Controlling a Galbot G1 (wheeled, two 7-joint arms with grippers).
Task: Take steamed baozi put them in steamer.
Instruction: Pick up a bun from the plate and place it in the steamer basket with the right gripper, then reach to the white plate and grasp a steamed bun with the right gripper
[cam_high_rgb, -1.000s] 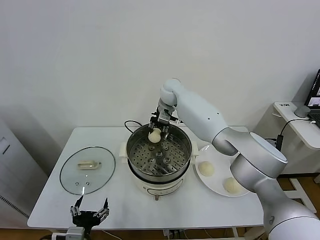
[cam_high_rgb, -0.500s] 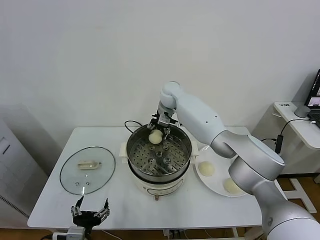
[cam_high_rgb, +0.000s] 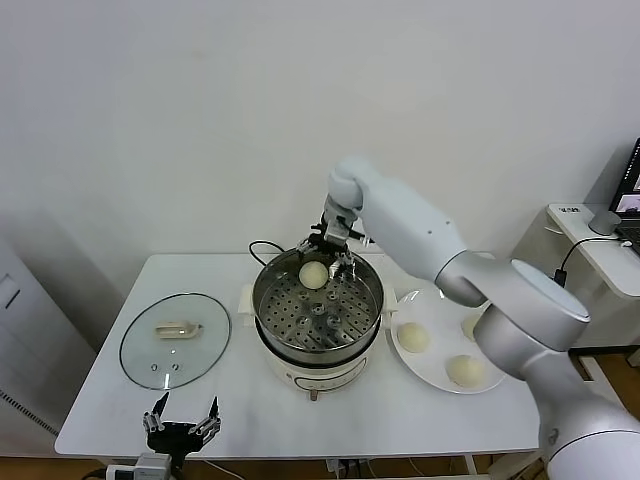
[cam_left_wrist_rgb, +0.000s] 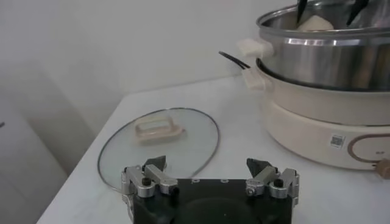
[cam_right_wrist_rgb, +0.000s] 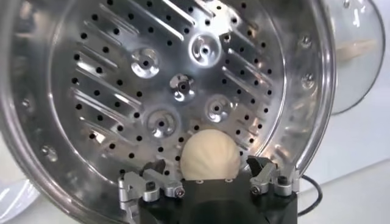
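The glass lid (cam_high_rgb: 175, 339) lies left on the table (cam_high_rgb: 440, 412), the left gripper (cam_high_rgb: 180, 428) idles spread wide below it, 1 baozi (cam_high_rgb: 313, 275) sits in the steamer (cam_high_rgb: 318, 313) under the right gripper (cam_high_rgb: 329, 252), fingers apart, and 3 baozi (cam_high_rgb: 413, 337) rest on the plate (cam_high_rgb: 430, 364)

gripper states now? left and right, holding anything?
Left gripper: open, empty, parked low by the glass lid.
Right gripper: open over the steamer; a bun sits between its fingers, not clamped.
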